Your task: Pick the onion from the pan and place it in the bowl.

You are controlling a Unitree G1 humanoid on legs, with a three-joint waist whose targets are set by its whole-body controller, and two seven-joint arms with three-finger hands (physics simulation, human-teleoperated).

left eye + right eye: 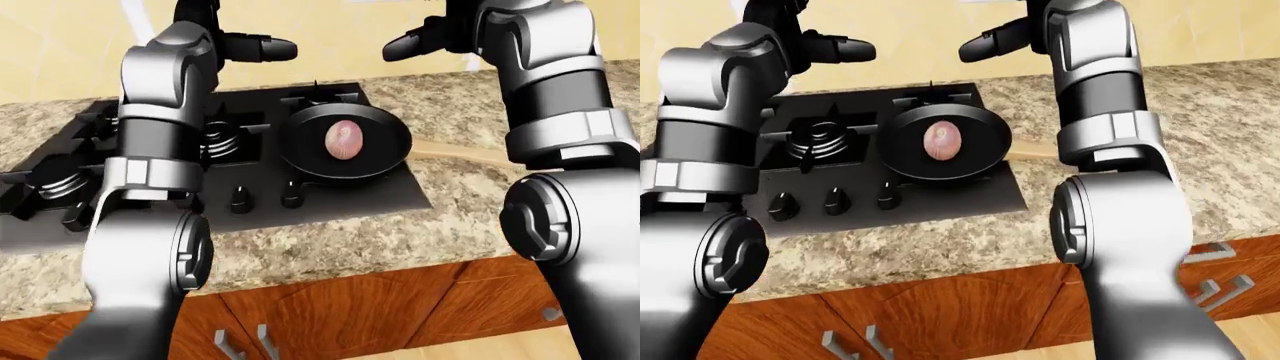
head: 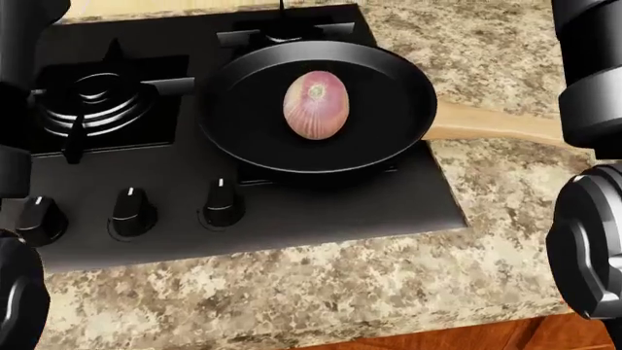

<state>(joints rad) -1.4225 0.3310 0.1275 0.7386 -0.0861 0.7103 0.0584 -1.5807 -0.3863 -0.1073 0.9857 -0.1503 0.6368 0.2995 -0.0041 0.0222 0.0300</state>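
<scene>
A pinkish onion point(image 2: 315, 104) lies in the middle of a black pan point(image 2: 389, 138) on the right burner of the stove. The pan's wooden handle point(image 2: 496, 127) points right over the counter. Both arms are raised. My left hand point(image 1: 262, 49) is high above the stove, left of the pan, its dark fingers stretched rightward and holding nothing. My right hand point(image 1: 408, 46) is high above and right of the pan, its fingers stretched leftward and empty. No bowl shows in any view.
The black stove point(image 2: 321, 211) has several knobs point(image 2: 131, 208) along its near edge and a free burner point(image 2: 92, 98) on the left. It is set in a speckled granite counter point(image 2: 292, 292) above wooden cabinets point(image 1: 350, 307). A yellow wall stands behind.
</scene>
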